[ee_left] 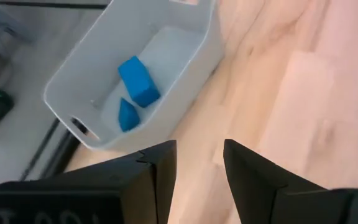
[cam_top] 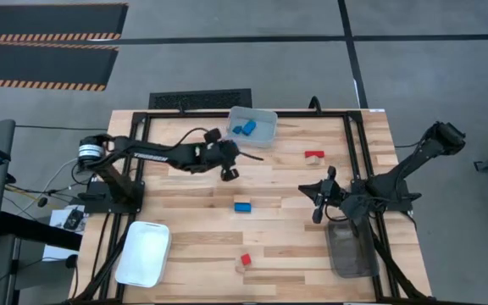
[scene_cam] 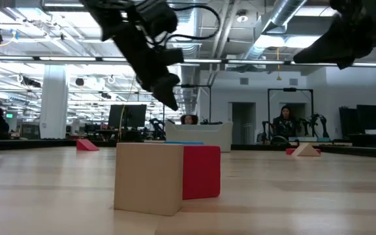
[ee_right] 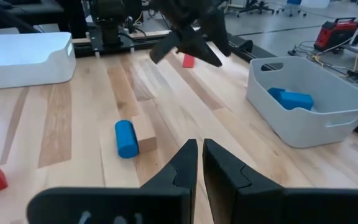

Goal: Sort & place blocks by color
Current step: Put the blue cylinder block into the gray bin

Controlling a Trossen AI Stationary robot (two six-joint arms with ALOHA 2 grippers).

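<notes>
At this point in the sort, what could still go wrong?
The blue cylinder lies against a tan block, so a grab may catch both. The red block also touches a tan block. The left gripper, empty and open, hangs near the bin holding blue blocks.

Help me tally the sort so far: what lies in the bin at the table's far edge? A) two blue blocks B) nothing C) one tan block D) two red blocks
A: two blue blocks lie inside the bin, seen in the left wrist view and from above.
</notes>
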